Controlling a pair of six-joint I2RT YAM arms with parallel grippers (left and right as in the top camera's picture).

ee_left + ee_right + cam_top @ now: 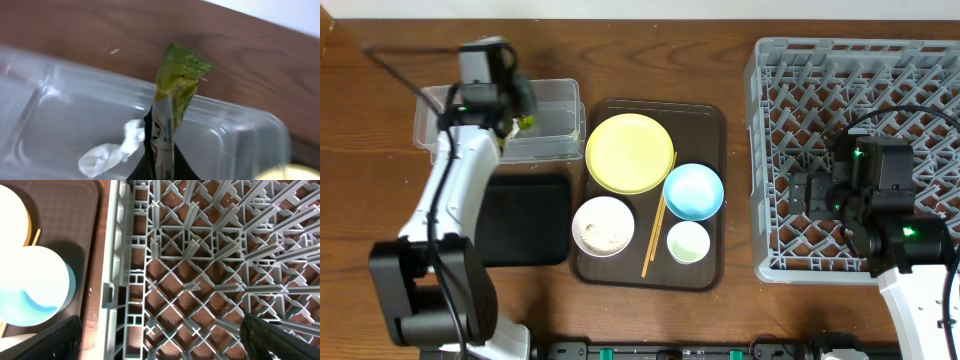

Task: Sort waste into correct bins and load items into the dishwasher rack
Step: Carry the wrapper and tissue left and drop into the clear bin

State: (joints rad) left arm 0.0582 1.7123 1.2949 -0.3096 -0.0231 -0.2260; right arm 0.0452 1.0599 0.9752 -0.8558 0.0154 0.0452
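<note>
Wrapper (pixel 176 85) is standing lengthwise out of the left fingers (pixel 145 160), which are pinching its lower end shut, directly over the tub (pixel 235 135) by the table's far left corner. The tissue (pixel 107 152) is lying inside. The right fingers (pixel 280 340) are hovering wide apart and empty over the rack (pixel 200 255).

A crumpled green-and-yellow snack wrapper (pixel 177 85) stands pinched in the left gripper (pixel 520 105), over a clear rectangular plastic tub (pixel 560 95) where a crumpled white tissue (pixel 107 152) lies. A shallow black rectangular tray (pixel 525 220) sits beside that arm. A round yellow plate (pixel 630 152), light blue bowl (pixel 693 190), rice-flecked white bowl (pixel 603 225), small pale cup (pixel 688 241) and thin wooden chopsticks (pixel 657 235) lie between the grippers. The grey pegged rack (pixel 800 100) lies under the spread right gripper (pixel 808 193).
</note>
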